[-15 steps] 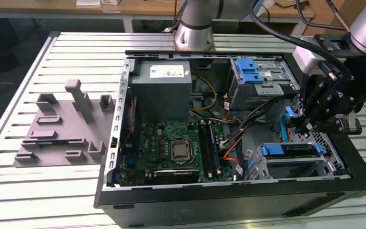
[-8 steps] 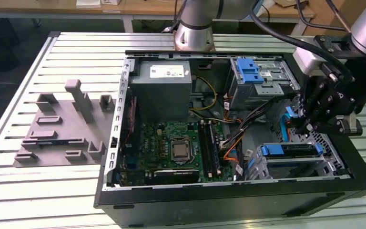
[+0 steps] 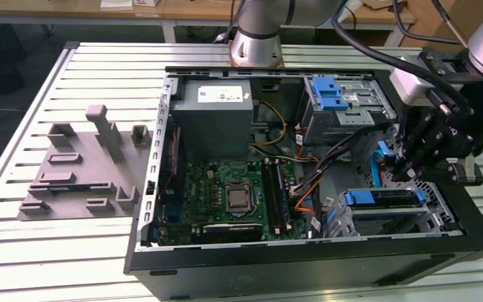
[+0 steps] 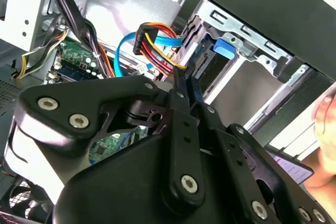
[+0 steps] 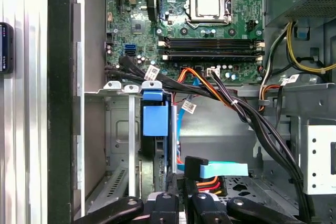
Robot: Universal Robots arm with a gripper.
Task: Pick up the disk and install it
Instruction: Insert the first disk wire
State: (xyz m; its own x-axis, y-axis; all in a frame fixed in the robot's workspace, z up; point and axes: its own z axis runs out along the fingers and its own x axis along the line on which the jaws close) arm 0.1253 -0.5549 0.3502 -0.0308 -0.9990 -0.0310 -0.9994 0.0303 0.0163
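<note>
The disk [image 3: 384,198] stands on edge in the drive cage [image 3: 397,221] at the case's front corner, on the exterior view's right. Its blue carrier tab [image 5: 156,121] sits level with the cage's top rail. The same tab [image 4: 224,46] shows beyond the fingers in the second wrist view. My black gripper [image 3: 409,175] hangs just above the disk's end farthest from the motherboard. Its fingers [image 5: 170,192] are drawn close together, with nothing wide between them. Whether they touch the disk is unclear. In the second wrist view the gripper [image 4: 186,74] points toward the cage.
A blue flat cable [image 5: 226,170] with a black plug and a bundle of coloured wires [image 4: 157,40] run right beside the fingers. The motherboard [image 3: 224,195], the grey power-supply box [image 3: 212,107] and a bay with a blue latch [image 3: 329,94] fill the open case. A grey fixture [image 3: 82,163] lies on the slatted table.
</note>
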